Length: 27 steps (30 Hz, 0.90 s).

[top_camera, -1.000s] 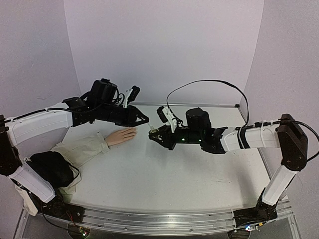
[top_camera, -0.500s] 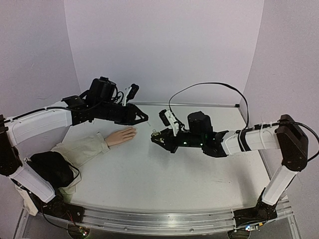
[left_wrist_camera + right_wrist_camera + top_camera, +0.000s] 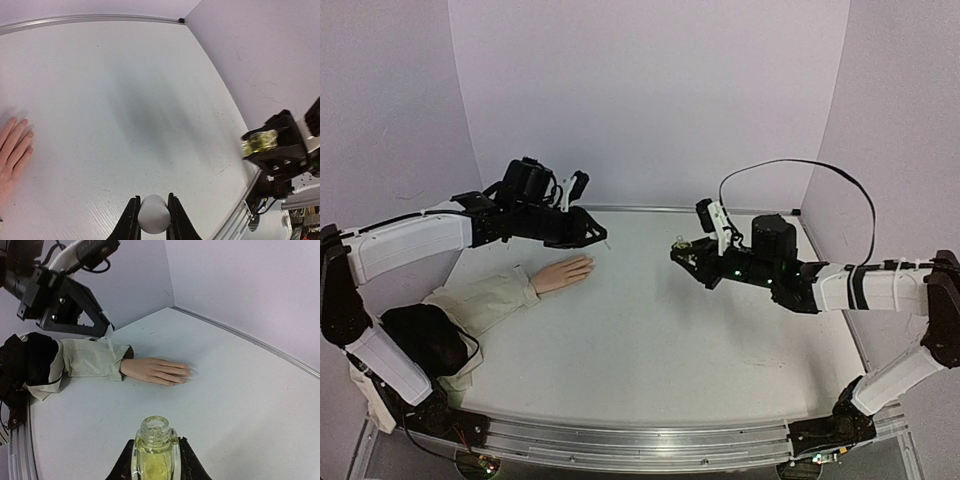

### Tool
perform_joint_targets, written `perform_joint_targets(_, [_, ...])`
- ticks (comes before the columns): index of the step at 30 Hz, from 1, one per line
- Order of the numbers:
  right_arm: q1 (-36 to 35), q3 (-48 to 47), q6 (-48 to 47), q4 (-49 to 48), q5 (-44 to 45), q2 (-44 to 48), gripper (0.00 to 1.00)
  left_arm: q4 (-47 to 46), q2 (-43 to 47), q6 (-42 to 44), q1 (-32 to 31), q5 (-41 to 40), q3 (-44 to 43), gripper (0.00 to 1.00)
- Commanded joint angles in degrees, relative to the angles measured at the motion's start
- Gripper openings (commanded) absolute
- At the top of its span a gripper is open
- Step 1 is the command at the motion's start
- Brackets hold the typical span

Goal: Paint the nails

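Your left fingers (image 3: pixel 131 221) pinch the white brush cap (image 3: pixel 153 214); right fingers (image 3: pixel 186 462) clamp the open polish bottle (image 3: pixel 155 447). The nails (image 3: pixel 587 264) sit left of centre on the worktop (image 3: pixel 650 340), so come down slow, brush tip first.

Your top camera looked down on the table (image 3: pixel 620 350) from behind; wrist cameras peered close past the left fingers (image 3: pixel 131 222) and right fingers (image 3: pixel 123 467), all sharing the mannequin hand (image 3: pixel 12 145) ahead of them.
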<state>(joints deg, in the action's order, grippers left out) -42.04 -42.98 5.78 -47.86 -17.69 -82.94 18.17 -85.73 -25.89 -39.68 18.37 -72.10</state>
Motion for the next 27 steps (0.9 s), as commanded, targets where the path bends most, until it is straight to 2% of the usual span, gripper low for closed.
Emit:
perform_joint_targets(1, [3.8, 0.7, -1.0, 2.3, -1.6, 5.8, 0.00, -0.7, -4.8, -2.7, 0.2, -9.2, -1.3, 0.00])
perform_joint_targets(7, [7.6, 2.5, -3.7, 6.3, -2.2, 9.5, 0.00, -3.7, -14.3, -5.8, 0.3, -16.8, -2.3, 0.00])
perform_joint_targets(14, [10.7, 4.1, -5.2, 7.3, -2.7, 11.5, 0.00, -6.3, -23.1, -6.4, 2.4, -20.3, -6.1, 0.00])
perform_joint_targets(27, [11.5, 4.3, -5.3, 7.2, -3.3, 10.5, 0.00, -5.8, -26.0, -5.0, 5.1, -24.1, -7.7, 0.00])
